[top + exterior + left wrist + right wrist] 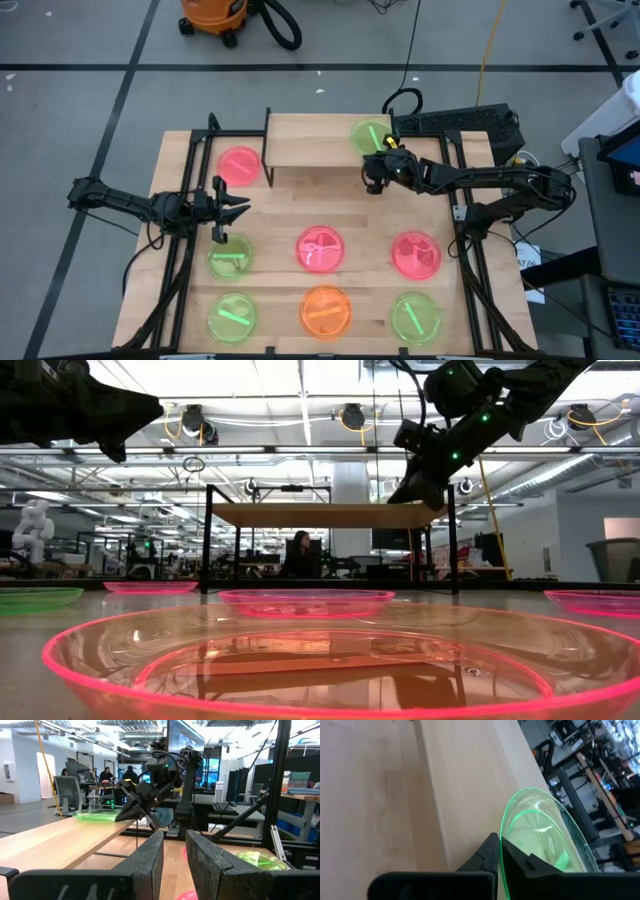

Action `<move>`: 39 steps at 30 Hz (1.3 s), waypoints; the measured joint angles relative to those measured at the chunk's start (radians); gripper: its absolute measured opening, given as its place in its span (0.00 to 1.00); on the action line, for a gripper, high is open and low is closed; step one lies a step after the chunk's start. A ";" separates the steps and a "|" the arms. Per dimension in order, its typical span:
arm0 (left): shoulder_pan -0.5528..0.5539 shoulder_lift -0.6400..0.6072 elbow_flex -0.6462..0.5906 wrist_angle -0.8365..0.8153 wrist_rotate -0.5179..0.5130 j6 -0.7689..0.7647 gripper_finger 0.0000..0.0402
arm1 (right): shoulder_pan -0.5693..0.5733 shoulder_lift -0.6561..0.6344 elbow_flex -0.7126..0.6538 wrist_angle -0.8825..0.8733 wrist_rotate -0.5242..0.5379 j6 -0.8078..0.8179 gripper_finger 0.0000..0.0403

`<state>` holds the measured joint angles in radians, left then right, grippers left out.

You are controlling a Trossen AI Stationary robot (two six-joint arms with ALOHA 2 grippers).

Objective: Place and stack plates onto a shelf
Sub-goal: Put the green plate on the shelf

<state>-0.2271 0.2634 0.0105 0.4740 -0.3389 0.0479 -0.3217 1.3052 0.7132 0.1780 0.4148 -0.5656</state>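
Right end effector (376,160) clenched on rim of green plate (370,136), at front-right corner of shelf (315,140); plate lay on shelf top, tipped slightly in wrist view. Left end effector (240,205) hung released above bench (280,215), nothing between fingers, high up and a little behind another green plate (230,258). Pink plate (239,165) sat on bench beside shelf's left end. Six other plates spread across bench in two rows, incl. orange plate (325,309).

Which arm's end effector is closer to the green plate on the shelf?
The right end effector, shut on the green plate's rim at the shelf. The left end effector hovers apart, past the shelf's other end.
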 joint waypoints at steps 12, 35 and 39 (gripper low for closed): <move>0.000 0.000 0.000 0.000 0.000 0.000 0.22 | 0.022 0.000 -0.001 0.061 -0.109 0.006 0.00; 0.000 0.000 0.000 0.000 0.000 0.000 0.22 | 0.013 0.007 -0.001 0.128 -0.134 -0.013 0.00; 0.000 0.000 0.000 0.000 0.000 0.000 0.22 | -0.006 0.007 -0.001 0.132 -0.173 -0.008 0.00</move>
<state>-0.2272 0.2634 0.0101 0.4740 -0.3389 0.0479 -0.3274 1.3124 0.7124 0.3105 0.2416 -0.5734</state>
